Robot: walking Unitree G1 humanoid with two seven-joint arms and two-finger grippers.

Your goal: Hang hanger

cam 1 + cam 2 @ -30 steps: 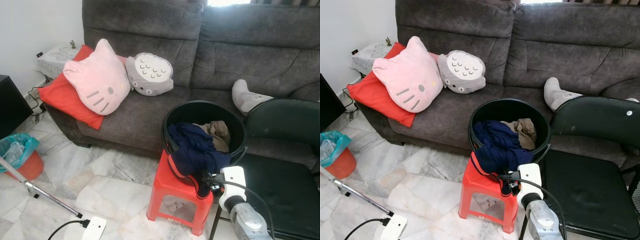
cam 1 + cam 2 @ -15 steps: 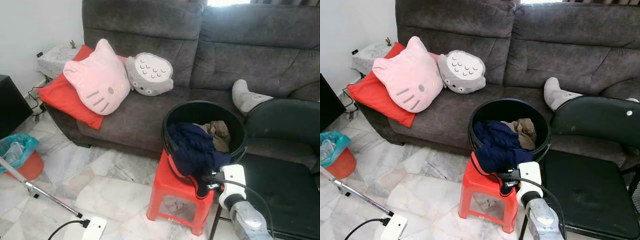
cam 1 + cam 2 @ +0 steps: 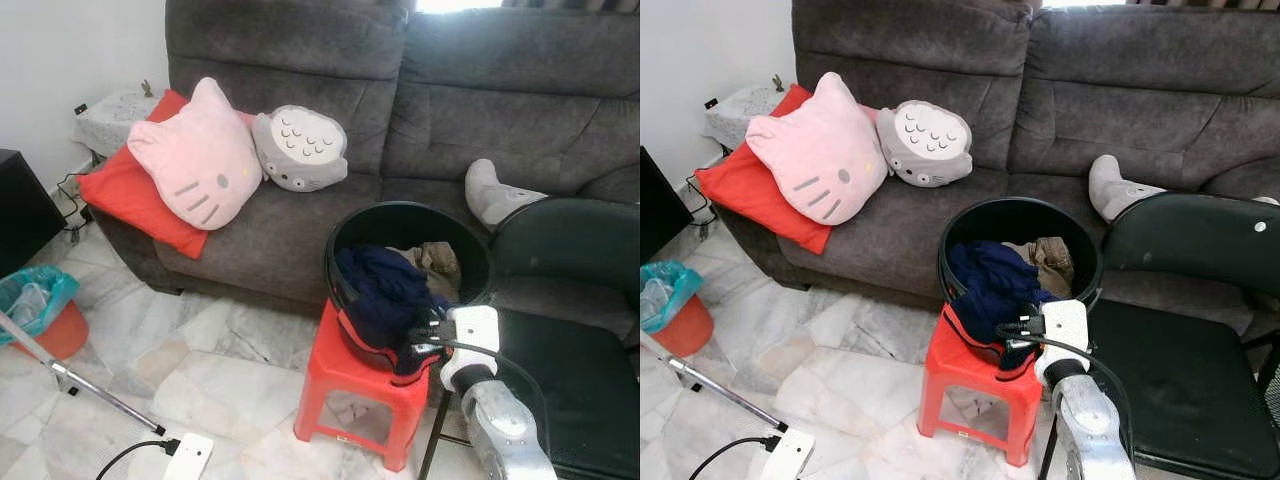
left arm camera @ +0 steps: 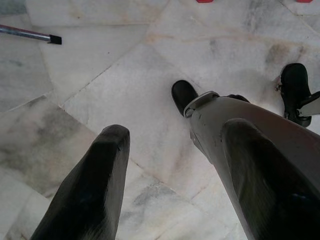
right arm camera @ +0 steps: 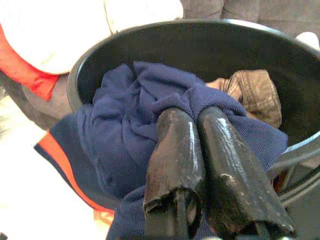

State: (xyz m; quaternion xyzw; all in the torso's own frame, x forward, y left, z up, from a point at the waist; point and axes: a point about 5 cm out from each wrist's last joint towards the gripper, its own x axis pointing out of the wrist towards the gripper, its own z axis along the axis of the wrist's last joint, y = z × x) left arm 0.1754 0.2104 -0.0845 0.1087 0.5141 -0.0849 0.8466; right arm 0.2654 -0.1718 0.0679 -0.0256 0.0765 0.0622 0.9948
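Note:
A black bucket point(image 3: 400, 209) stands on a red plastic stool point(image 3: 340, 378) in front of the sofa. A navy garment with an orange trim point(image 3: 385, 290) spills over the bucket's front rim, beside a brown garment point(image 5: 255, 92) deeper inside. My right gripper point(image 3: 420, 335) is at the front rim, its two black fingers point(image 5: 175, 150) pressed together with their tips on a fold of the navy garment point(image 5: 125, 135). My left gripper point(image 4: 175, 130) hangs open over the marble floor, with nothing between its fingers point(image 4: 95, 185).
A black chair point(image 3: 570, 370) stands close on the right of the stool. The grey sofa point(image 3: 300, 60) holds a pink cat cushion point(image 3: 195, 155), a grey cushion point(image 3: 298, 148) and a grey plush toy point(image 3: 490, 195). An orange bin point(image 3: 40, 315) and a metal pole point(image 3: 80, 385) lie to the left.
My right gripper has risen and moved in toward the bucket's front rim, taking the hanging part of the navy garment up with it. The left arm has not moved.

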